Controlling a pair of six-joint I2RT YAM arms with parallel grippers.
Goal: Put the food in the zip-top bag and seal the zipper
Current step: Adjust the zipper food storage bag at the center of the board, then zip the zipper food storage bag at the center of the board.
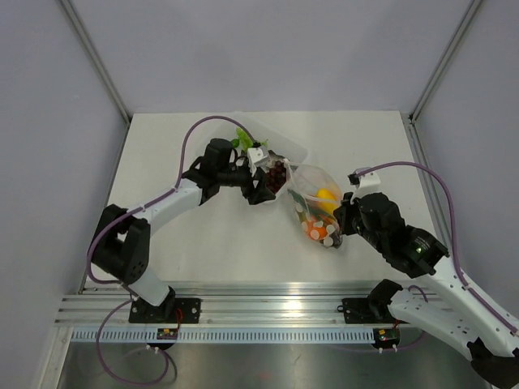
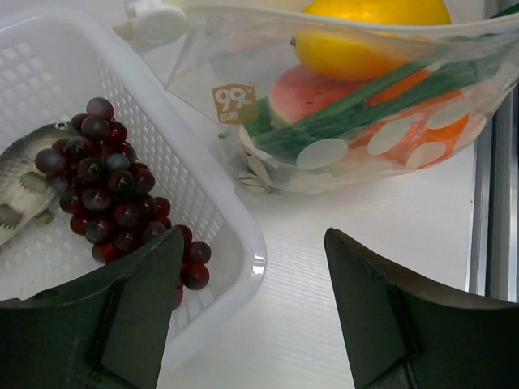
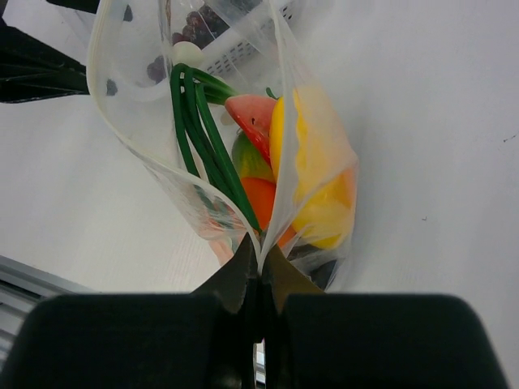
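Note:
The clear zip-top bag lies mid-table holding a green onion, a red watermelon slice, yellow pieces and an orange piece. Its mouth gapes open, and the zipper strip runs along the edge. My right gripper is shut on the corner of the bag's mouth where the two strips meet. Dark grapes lie in a white basket. My left gripper is open and empty, straddling the basket's rim, left finger beside the grapes. The bag also shows in the left wrist view.
A toy fish lies in the basket beside the grapes. A green leafy piece sits at the basket's far side. An aluminium rail runs along the table's near edge. Grey walls stand close on both sides.

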